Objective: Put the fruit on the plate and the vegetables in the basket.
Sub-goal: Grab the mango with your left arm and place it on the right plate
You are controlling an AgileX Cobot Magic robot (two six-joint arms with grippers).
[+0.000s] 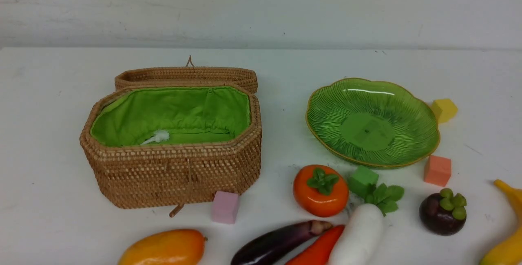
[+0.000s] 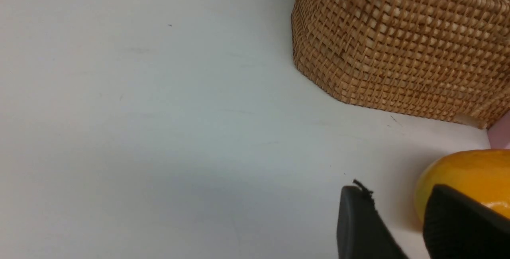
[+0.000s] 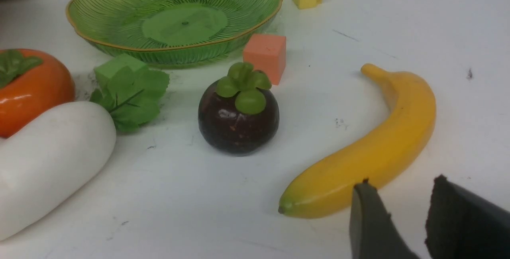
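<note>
The open wicker basket (image 1: pixel 171 171) with green lining stands at the left, the green plate (image 1: pixel 424 151) at the right; both hold no toys. Along the front lie the mango (image 1: pixel 163 248), eggplant (image 1: pixel 281 241), red-orange vegetable (image 1: pixel 320 250), white radish (image 1: pixel 359 236), persimmon (image 1: pixel 321 195), mangosteen (image 1: pixel 438 216) and banana (image 1: pixel 507 244). Neither gripper shows in the front view. My left gripper (image 2: pixel 396 195) hovers open and empty beside the mango (image 2: pixel 466 171), near the basket (image 2: pixel 398 44). My right gripper (image 3: pixel 402 187) is open and empty just past the banana (image 3: pixel 370 163).
Foam cubes lie about: pink (image 1: pixel 224 207) at the basket's front corner, green (image 1: pixel 362 180) by the radish leaves, orange (image 1: pixel 437 170) and yellow (image 1: pixel 444 110) beside the plate. The basket's lid (image 1: pixel 187 75) lies folded back behind it. A white wall bounds the table's far edge.
</note>
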